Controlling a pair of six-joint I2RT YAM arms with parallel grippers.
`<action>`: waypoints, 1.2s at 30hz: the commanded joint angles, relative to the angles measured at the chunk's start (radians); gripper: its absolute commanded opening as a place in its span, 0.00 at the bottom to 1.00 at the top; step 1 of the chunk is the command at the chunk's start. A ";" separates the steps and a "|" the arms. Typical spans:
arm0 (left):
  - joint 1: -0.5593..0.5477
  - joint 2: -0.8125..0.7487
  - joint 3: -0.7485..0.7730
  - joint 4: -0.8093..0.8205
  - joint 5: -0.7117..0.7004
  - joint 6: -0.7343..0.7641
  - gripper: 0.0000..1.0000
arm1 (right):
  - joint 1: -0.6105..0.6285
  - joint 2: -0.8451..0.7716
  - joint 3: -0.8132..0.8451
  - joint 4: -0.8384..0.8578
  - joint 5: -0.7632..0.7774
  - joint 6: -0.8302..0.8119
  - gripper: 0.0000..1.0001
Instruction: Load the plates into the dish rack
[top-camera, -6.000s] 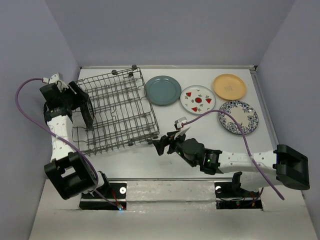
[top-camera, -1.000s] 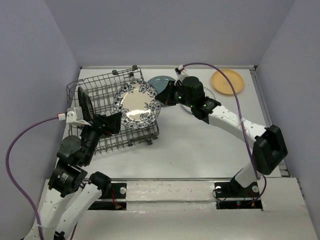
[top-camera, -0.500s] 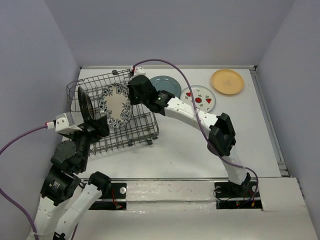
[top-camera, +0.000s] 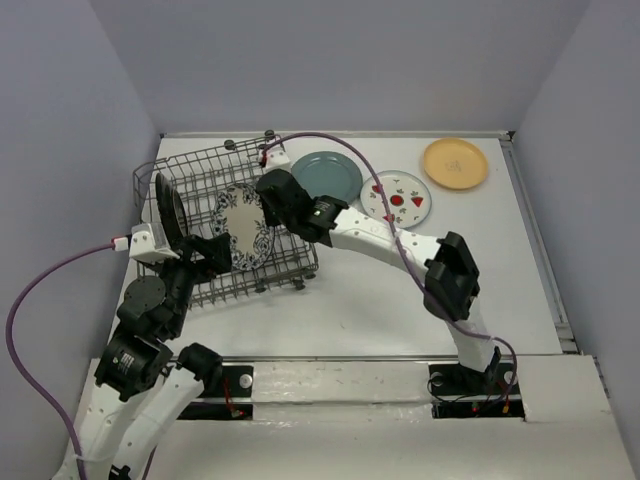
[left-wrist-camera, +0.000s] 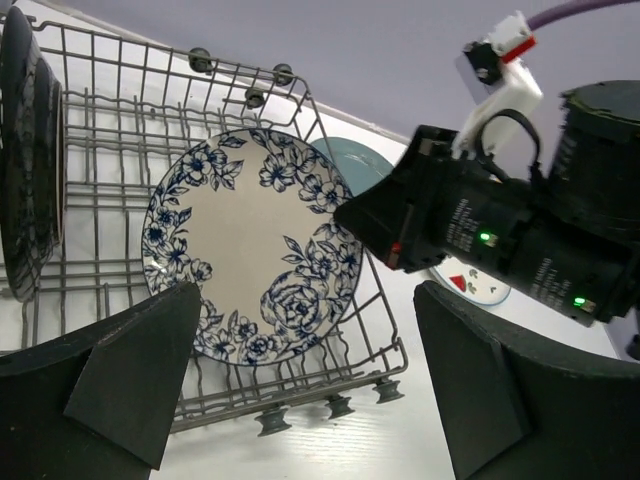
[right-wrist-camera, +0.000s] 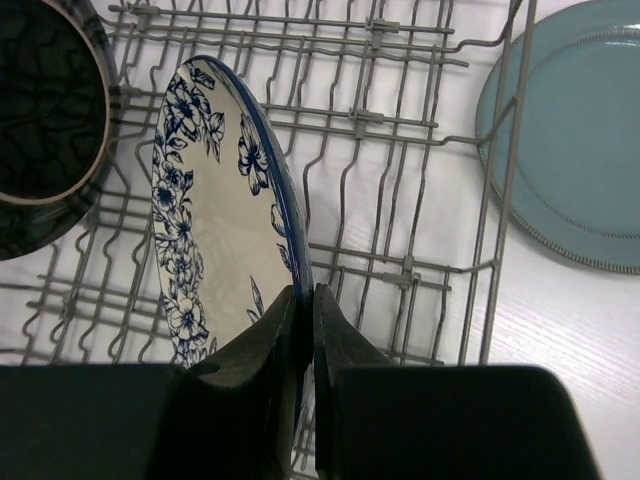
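The blue-and-white floral plate (top-camera: 240, 228) (left-wrist-camera: 250, 250) (right-wrist-camera: 210, 230) is held tilted over the grey wire dish rack (top-camera: 190, 170) (left-wrist-camera: 120, 100) (right-wrist-camera: 400, 120). My right gripper (top-camera: 264, 207) (right-wrist-camera: 305, 300) is shut on its right rim. A black-rimmed plate (top-camera: 168, 212) (left-wrist-camera: 25, 170) (right-wrist-camera: 45, 120) stands upright at the rack's left end. Over the rack's left front part, my left gripper (top-camera: 222, 250) (left-wrist-camera: 300, 390) is open and holds nothing. On the table lie the teal plate (top-camera: 330, 178) (right-wrist-camera: 580, 130), the watermelon plate (top-camera: 400, 197) (left-wrist-camera: 480, 290) and the yellow-orange plate (top-camera: 455, 163).
The right arm (top-camera: 380, 235) stretches across the table from its base to the rack. Grey walls close in the table on the left, back and right. The left arm's purple cable (top-camera: 40, 290) loops out to the left.
The right arm has carried the floral plate leftward from the table's right side and brought it over the rack, turning it more on edge. The left gripper has risen and moved toward the rack's near side.
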 joint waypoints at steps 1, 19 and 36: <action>0.000 0.033 0.013 0.083 0.039 -0.012 0.99 | -0.056 -0.280 -0.124 0.315 -0.122 0.101 0.07; 0.179 0.304 -0.022 0.256 0.327 -0.060 0.99 | -0.288 -0.647 -0.649 0.611 -0.580 0.319 0.07; 0.271 0.487 -0.095 0.379 0.543 -0.121 0.98 | -0.426 -0.723 -0.848 0.821 -0.840 0.485 0.07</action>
